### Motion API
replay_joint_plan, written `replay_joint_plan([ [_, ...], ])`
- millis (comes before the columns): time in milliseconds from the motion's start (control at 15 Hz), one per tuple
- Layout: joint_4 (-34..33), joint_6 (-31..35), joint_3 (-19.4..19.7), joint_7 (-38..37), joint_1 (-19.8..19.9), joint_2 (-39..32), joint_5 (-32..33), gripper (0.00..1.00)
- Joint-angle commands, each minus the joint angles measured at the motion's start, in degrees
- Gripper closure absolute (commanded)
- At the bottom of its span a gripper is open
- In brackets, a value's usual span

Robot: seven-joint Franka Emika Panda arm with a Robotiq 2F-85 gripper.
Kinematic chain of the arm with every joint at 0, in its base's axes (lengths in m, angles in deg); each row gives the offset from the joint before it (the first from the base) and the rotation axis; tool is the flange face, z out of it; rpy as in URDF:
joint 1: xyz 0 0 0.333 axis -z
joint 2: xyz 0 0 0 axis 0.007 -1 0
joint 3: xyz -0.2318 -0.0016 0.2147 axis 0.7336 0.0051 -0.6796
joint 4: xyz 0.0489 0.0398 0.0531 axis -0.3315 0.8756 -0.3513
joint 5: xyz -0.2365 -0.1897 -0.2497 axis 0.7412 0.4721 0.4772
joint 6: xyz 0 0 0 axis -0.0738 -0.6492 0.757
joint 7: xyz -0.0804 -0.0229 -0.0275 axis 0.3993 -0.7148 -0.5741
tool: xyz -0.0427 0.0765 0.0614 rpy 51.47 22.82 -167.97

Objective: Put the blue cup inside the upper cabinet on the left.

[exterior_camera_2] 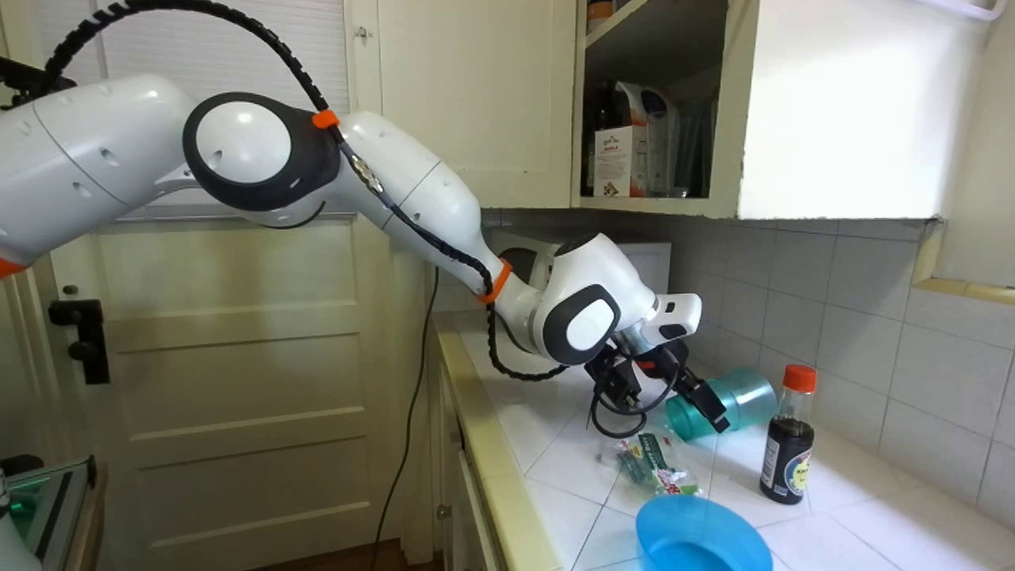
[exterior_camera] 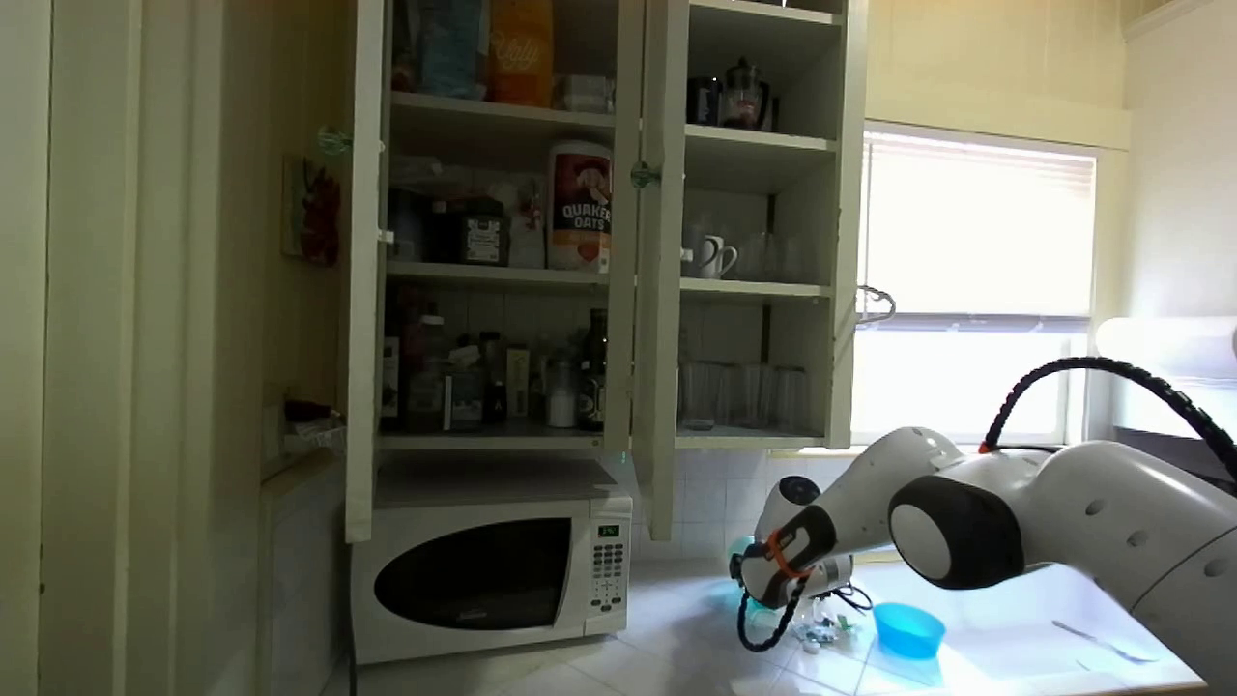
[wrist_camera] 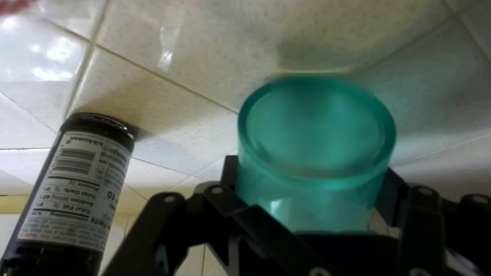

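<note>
A bowl, sky-blue, short and wide, stands on the counter to the right of the arm's hand. It also shows at the bottom of an exterior view [exterior_camera_2: 698, 539]. The blue cup, translucent teal, lies tilted on its side by the wall. My gripper [wrist_camera: 312, 180] has one finger on each side of the teal cup. Both fingers lie close against it; whether they squeeze it cannot be told. The upper cabinet [exterior_camera: 498, 275], with crowded shelves, is above the microwave, its doors open.
A soy sauce bottle [exterior_camera_2: 787, 444] stands beside the teal cup, also in the wrist view [wrist_camera: 80, 176]. A plastic packet [exterior_camera_2: 654, 464] lies near the gripper. The microwave [exterior_camera: 483, 570] stands under the cabinet. An open cabinet door [exterior_camera: 662, 271] sticks out beside the glassware bay [exterior_camera: 759, 288].
</note>
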Motion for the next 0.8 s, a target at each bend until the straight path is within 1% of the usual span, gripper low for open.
replay_joint_plan([
  [0,13.91,9.37,2.44,-1.51,-3.72,6.66,0.16,0.44],
  [133,19.26,13.67,2.78,-0.98,-5.37,9.45,0.13,0.44],
  [267,24.58,18.36,4.75,-1.45,-7.95,12.09,-0.43,0.44],
  [400,30.06,22.1,7.75,-1.78,-11.23,14.93,-1.46,0.44],
  [533,35.72,24.45,12.12,-1.98,-15.25,17.66,-2.97,0.44],
  [600,38.63,24.98,13.63,-1.98,-16.78,19.4,-3.53,0.44],
  [667,41.58,25.78,14.62,-1.88,-17.94,21.17,-3.73,0.44],
  [733,44.49,26.27,13.77,-1.21,-17.74,23.77,-2.36,0.44],
])
